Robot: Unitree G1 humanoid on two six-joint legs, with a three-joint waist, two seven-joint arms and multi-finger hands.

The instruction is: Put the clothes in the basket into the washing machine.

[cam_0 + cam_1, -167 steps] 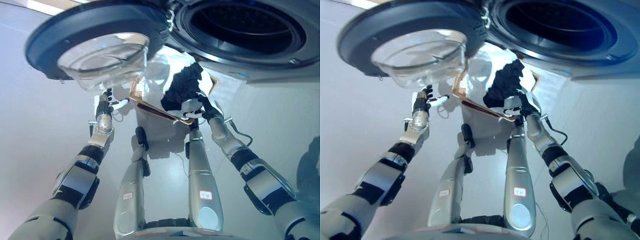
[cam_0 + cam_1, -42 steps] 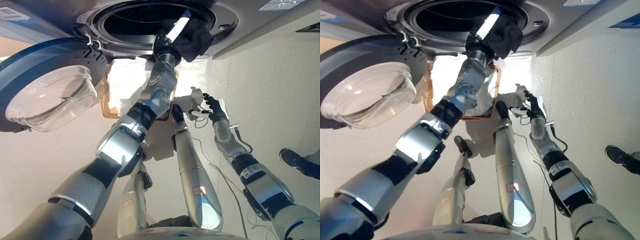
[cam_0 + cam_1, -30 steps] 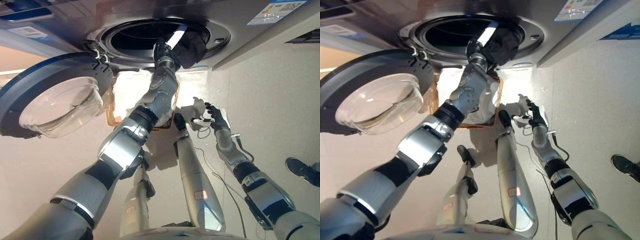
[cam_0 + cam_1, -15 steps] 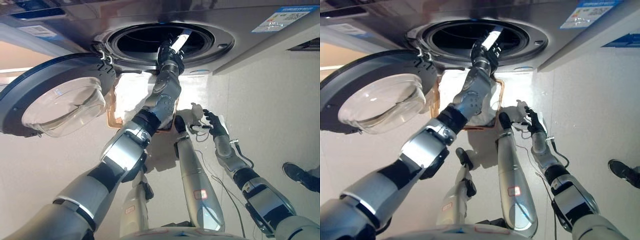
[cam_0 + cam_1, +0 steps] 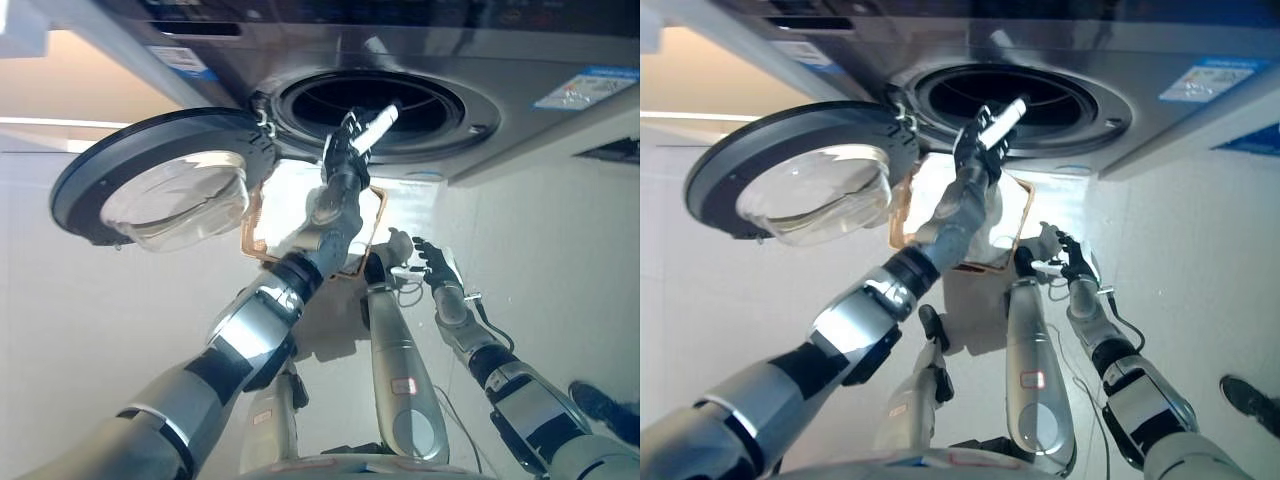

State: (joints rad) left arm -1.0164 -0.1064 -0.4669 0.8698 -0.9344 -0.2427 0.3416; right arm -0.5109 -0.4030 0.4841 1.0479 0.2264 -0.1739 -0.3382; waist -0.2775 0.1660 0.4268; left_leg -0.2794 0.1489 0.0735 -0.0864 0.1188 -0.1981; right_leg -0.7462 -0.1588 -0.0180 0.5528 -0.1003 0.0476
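The washing machine's round drum opening [image 5: 385, 100] gapes dark at the top, and its glass door [image 5: 165, 180] is swung out to the left. My left hand [image 5: 350, 140] is stretched up to the lower rim of the opening; it is open with straight fingers and holds nothing. Below it, the copper wire basket [image 5: 244, 228] stands on the floor with pale cloth [image 5: 292, 195] inside, partly hidden by my left arm. My right hand [image 5: 435, 265] hovers to the right of the basket, open with spread fingers and empty. No dark garment shows anywhere.
The machine's grey front [image 5: 520, 130] runs along the top and right. A person's shoe [image 5: 1250, 400] shows on the pale floor at the far lower right.
The black garment my left hand held at the drum mouth a second ago is gone from sight, and that hand now shows empty at the rim. The camera has shifted; my right hand stays open.
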